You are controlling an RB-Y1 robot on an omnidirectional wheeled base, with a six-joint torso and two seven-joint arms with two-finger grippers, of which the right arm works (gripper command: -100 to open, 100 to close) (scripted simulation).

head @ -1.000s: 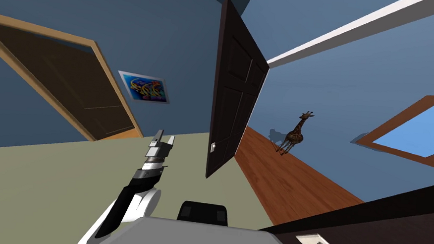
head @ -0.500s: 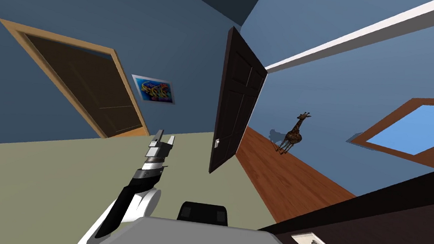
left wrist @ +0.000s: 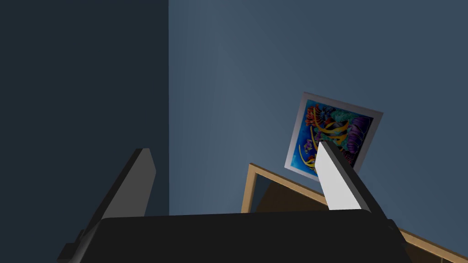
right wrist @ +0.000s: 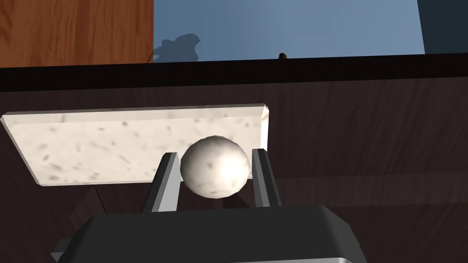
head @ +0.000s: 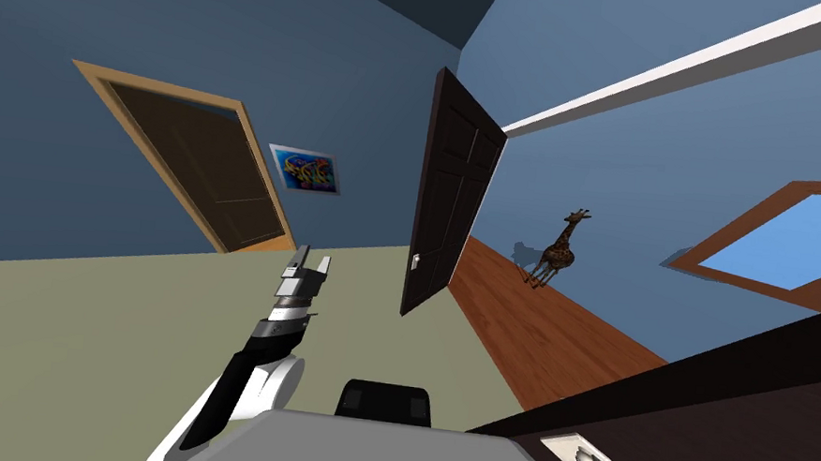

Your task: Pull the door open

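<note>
A near-black brown door (right wrist: 365,137) with faint wood grain carries a cream plate (right wrist: 91,141) flecked with grey and a mottled off-white round knob (right wrist: 215,166). The walls (head: 138,8) are slate blue. The olive-green floor (head: 88,333) meets reddish-brown planks (head: 558,341). A small giraffe figure (head: 559,251) looks brown with darker patches. A picture (left wrist: 338,123) shows yellow, blue and purple swirls in a pale grey frame.

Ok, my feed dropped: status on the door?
Right gripper shut on white knob. Left gripper open, holding nothing. Dark door at my right, nothing seen blocking it.
</note>
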